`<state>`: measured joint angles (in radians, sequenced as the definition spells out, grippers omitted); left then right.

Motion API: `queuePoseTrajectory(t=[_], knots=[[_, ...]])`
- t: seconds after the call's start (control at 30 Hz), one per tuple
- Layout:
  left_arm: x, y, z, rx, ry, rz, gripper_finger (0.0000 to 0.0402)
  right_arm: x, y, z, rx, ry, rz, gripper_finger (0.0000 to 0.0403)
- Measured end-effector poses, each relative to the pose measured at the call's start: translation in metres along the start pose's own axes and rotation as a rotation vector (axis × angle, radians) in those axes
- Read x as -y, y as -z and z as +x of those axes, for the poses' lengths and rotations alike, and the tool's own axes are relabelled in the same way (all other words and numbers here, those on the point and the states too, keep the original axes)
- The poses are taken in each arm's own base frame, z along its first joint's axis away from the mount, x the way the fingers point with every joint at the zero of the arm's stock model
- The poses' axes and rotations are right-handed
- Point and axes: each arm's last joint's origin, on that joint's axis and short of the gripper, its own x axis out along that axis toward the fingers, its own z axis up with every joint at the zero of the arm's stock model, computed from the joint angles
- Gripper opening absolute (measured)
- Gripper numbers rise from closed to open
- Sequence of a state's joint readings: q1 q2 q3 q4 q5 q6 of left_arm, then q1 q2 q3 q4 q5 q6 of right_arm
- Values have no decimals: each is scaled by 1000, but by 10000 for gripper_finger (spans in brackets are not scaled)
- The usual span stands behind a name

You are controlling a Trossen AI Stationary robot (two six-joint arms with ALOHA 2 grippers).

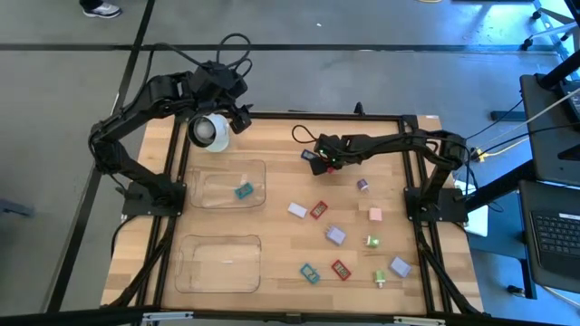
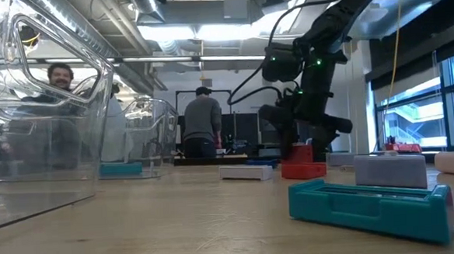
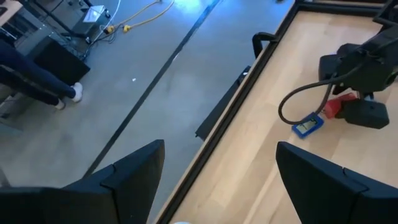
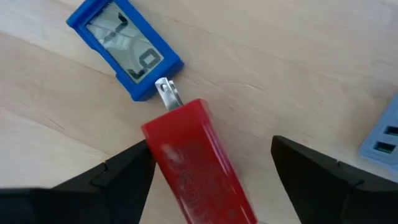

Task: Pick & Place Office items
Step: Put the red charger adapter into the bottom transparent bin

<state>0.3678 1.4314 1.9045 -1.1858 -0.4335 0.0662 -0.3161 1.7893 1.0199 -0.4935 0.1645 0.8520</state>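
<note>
Office items lie scattered over the right half of the table (image 1: 272, 149); one red piece (image 4: 196, 165) sits between the spread, empty fingers of the right gripper (image 4: 211, 168), touching a blue tag (image 4: 123, 46); looks light, rigid, smooth-sided, likely slippery, so best pinched across its long flat sides; left gripper (image 3: 221, 180) hangs wide and empty over the table's far-left edge

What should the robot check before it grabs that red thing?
1. Right gripper open: ok.
2. Red piece between its fingers: ok.
3. Red piece centred: not ok, it lies nearer one finger.
4. Blue tag clear of the fingers: ok, though it sits at the red piece's tip.
5. Left gripper out of the way by the table's far edge: ok.
6. Tray has room: ok.
</note>
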Motion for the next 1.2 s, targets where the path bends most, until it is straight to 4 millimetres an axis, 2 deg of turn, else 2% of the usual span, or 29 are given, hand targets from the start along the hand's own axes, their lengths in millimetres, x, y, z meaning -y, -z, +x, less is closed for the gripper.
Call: queuePoseTrajectory(t=[0.2, 0.43, 0.47, 0.6, 0.73, 0.87, 1.03, 1.2], knots=[[-1, 0, 0, -2, -15, -10, 306, 2, 2, 0, -26, 10, -30, 250], [-2, -1, 1, 4, -66, -96, 306, 0, 3, -1, -80, -46, -157, 125], [-3, -1, 1, 3, -82, -110, 306, 0, 3, -2, -89, -63, -179, 115], [-3, -1, 4, 1, -120, -178, 306, 0, 2, -12, -101, -136, -252, 117], [2, -3, 9, -3, -57, -250, 306, 3, -8, -38, -31, -207, -299, 117], [13, -7, 17, -12, 38, -246, 306, 12, -21, -75, 105, -304, -331, 117], [33, -17, 29, 27, 91, -234, 306, 23, -35, -135, 355, -496, -379, 117], [48, -29, 37, 102, 108, -245, 306, 35, -35, -193, 624, -672, -467, 117]])
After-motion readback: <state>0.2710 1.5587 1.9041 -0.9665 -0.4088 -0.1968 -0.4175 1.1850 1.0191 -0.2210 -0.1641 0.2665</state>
